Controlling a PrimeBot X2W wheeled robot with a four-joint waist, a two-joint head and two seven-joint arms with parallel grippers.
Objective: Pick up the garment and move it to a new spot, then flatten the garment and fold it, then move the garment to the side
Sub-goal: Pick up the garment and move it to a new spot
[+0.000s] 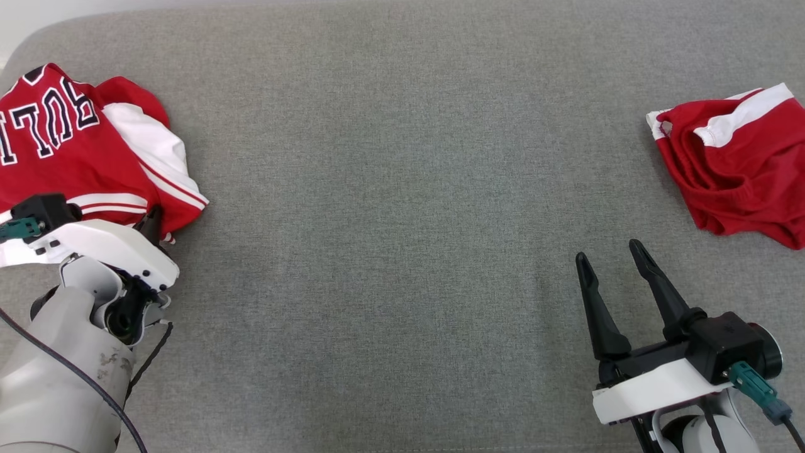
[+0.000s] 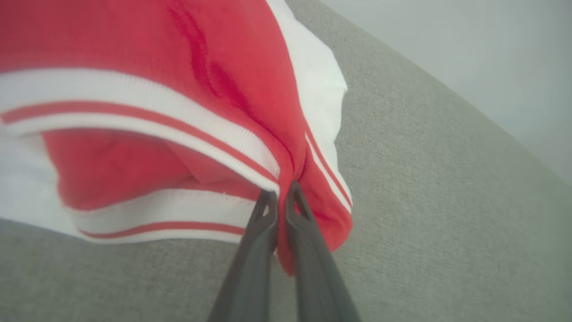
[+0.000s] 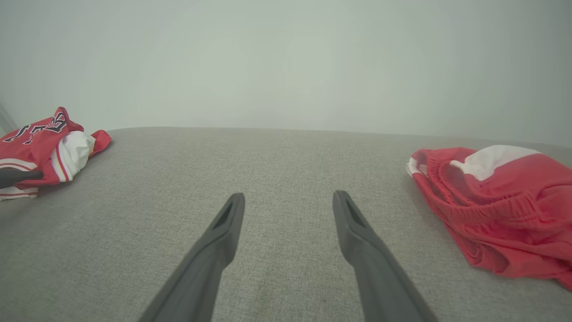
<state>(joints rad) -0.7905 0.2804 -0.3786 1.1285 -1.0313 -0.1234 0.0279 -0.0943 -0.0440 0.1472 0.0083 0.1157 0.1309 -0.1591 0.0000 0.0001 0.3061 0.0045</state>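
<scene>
Pinching jersey (image 1: 69,145) hem in clenched left hand (image 2: 282,192) at frame's left, ready for lifting, with right hand (image 1: 609,251) released lower right.

Crumpled red shorts (image 1: 736,170) with a white stripe lie near the right edge of the grey fabric-covered bench (image 1: 402,189); pale wall (image 3: 286,58) behind.

**What lies on the grey cloth surface (image 1: 402,189)**

It is wide and flat, with a round corner at the far left. A red top (image 1: 56,145) with white stripes and big letters lies bunched up at its left edge. Red shorts (image 1: 736,170) with a white stripe lie crumpled at its right edge. The two are well apart.
</scene>
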